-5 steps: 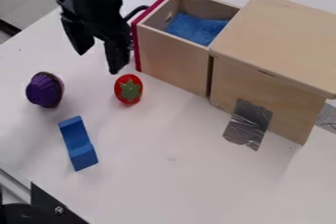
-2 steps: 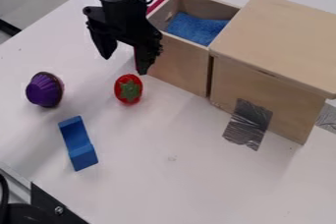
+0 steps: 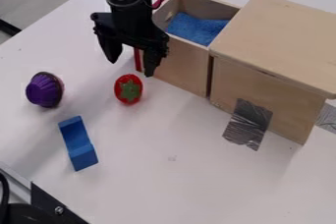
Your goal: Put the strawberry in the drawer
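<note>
The end effector (image 3: pixel 132 66) is released, its two fingers apart with nothing held between them, pointing down over the counter (image 3: pixel 197 169) just outside the drawer (image 3: pixel 174 63). One finger hangs in front of the drawer's side wall in the camera view, the other over toward the counter's upper-left edge. The strawberry (image 3: pixel 128 89), red with a green leaf patch, lies on the counter rather than in the drawer, near the drawer's red front panel (image 3: pixel 138 61) and slightly toward the counter's lower-left edge from the fingertips. The drawer stands pulled out from the wooden box (image 3: pixel 275 46), its red panel turned to the counter's upper-left edge, and a blue cloth (image 3: pixel 197 27) lies inside. The box sits toward the counter's right side, with a strip of silver tape (image 3: pixel 248 124) running from its side down onto the counter. A purple cupcake-like toy (image 3: pixel 44 90) rests between the strawberry and the left part of the counter. A blue block (image 3: pixel 78 143) with a hollowed top lies nearer the lower-left edge, well apart from the box.
</note>
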`<state>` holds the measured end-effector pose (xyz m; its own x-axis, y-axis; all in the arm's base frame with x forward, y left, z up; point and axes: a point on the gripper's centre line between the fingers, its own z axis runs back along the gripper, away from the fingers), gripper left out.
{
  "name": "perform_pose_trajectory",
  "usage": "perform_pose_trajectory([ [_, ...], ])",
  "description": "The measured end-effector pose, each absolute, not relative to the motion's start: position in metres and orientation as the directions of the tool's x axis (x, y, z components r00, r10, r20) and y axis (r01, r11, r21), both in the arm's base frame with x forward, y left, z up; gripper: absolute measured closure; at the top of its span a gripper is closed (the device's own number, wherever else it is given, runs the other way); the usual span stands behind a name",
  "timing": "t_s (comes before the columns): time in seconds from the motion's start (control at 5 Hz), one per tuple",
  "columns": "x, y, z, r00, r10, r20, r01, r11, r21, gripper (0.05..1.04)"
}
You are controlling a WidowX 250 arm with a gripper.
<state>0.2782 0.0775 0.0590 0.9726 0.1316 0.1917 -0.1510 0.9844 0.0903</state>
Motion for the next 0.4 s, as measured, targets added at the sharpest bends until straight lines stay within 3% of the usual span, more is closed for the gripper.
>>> perform_pose_trajectory([
  [0.4, 0.2761, 0.0865, 0.0418, 0.965, 0.174, 0.198, -0.196, 0.976, 0.098, 0.084],
])
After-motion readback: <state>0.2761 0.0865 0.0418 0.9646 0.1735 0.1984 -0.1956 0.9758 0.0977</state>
